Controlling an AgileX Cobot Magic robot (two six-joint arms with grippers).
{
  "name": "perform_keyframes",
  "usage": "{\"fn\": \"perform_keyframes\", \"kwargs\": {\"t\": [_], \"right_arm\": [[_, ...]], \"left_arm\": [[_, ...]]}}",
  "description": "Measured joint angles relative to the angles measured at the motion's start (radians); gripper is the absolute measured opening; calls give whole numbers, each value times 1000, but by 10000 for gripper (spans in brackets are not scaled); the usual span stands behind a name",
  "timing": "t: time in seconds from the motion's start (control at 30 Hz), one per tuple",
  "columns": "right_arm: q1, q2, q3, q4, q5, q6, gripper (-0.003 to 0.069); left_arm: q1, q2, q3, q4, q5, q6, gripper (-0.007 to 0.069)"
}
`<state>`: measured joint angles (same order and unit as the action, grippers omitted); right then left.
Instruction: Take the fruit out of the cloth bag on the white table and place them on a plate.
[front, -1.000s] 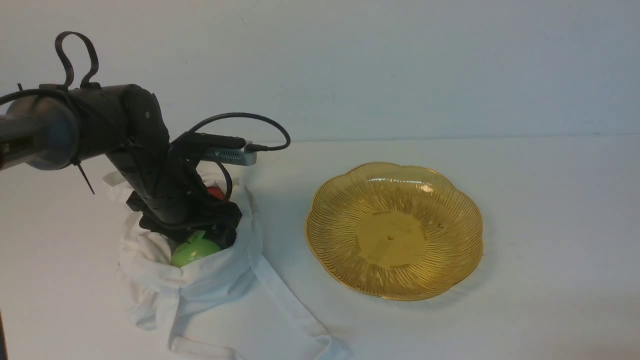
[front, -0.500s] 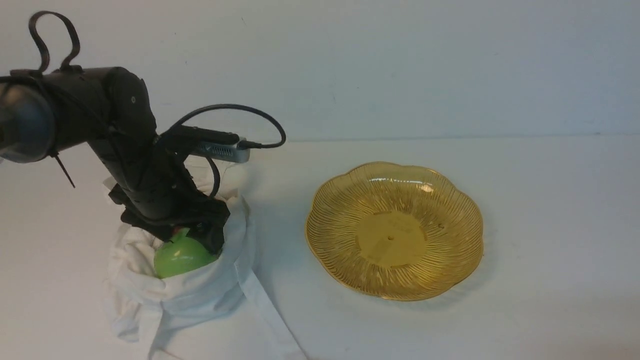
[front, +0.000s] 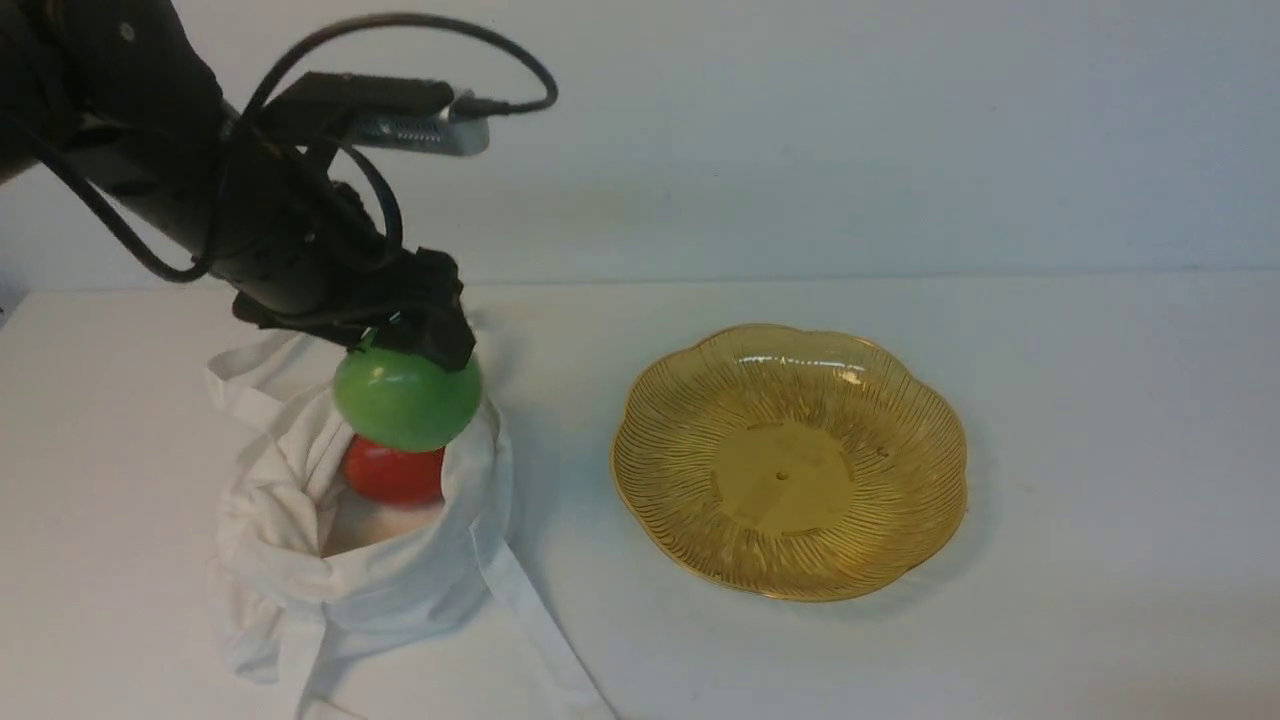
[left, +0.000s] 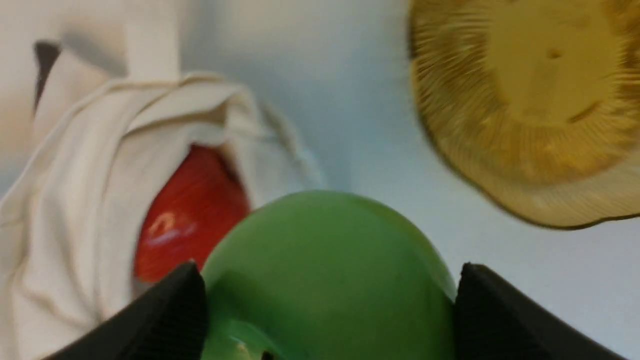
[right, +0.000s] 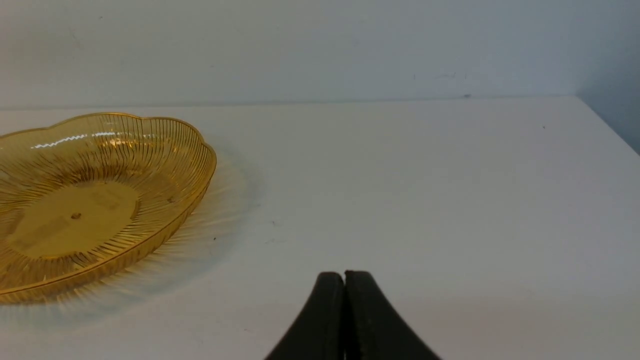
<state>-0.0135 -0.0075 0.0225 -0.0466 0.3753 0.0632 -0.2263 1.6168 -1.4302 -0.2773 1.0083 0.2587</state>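
Observation:
My left gripper (front: 405, 345) is wide open around the green fruit (front: 406, 399) and holds it in the air just above the mouth of the white cloth bag (front: 280, 580). In the left wrist view the green fruit (left: 325, 270) sits between my two black fingers (left: 170, 315). The red fruit (front: 392, 474) lies inside the open bag, also seen in the left wrist view (left: 190, 210). The amber plate (front: 788, 458) stands empty on the white table (front: 1100, 400) to the right of the bag. My right gripper (right: 344, 275) is shut and empty above bare table, right of the plate (right: 90, 200).
A long bag strap (front: 545, 640) trails toward the table's front edge. A pale wall (front: 800, 130) rises behind the table. The table's right edge (right: 607, 125) shows in the right wrist view.
My left gripper has risen out of the bag with the green fruit in it, moving up and slightly right. The red fruit in the bag is now uncovered.

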Motion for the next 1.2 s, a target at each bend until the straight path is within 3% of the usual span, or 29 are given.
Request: {"fn": "perform_keyframes", "kwargs": {"t": [0.3,0.53,0.67,0.7,0.73,0.8,0.87,0.93,0.97,1.0,1.1,1.2], "right_arm": [[0,0,0,0,0,0,-15],[0,0,0,0,0,0,-15],[0,0,0,0,0,0,-15],[0,0,0,0,0,0,-15],[0,0,0,0,0,0,-15],[0,0,0,0,0,0,-15],[0,0,0,0,0,0,-15],[0,0,0,0,0,0,-15],[0,0,0,0,0,0,-15],[0,0,0,0,0,0,-15],[0,0,0,0,0,0,-15],[0,0,0,0,0,0,-15]], "left_arm": [[-206,89,-14,-210,-233,86,579],[-315,270,-14,-238,-415,93,571],[-323,342,-14,-242,-457,93,568],[-324,348,-14,-245,-460,93,559],[-324,367,-14,-250,-470,93,458],[-324,379,-14,-258,-479,93,405],[-324,380,-14,-259,-487,93,431],[-324,380,-14,-265,-494,93,504],[-324,380,-15,-266,-494,93,594],[-324,380,-16,-266,-494,93,632],[-316,365,-16,-237,-482,93,679],[-300,329,-16,-186,-453,86,674]]}}
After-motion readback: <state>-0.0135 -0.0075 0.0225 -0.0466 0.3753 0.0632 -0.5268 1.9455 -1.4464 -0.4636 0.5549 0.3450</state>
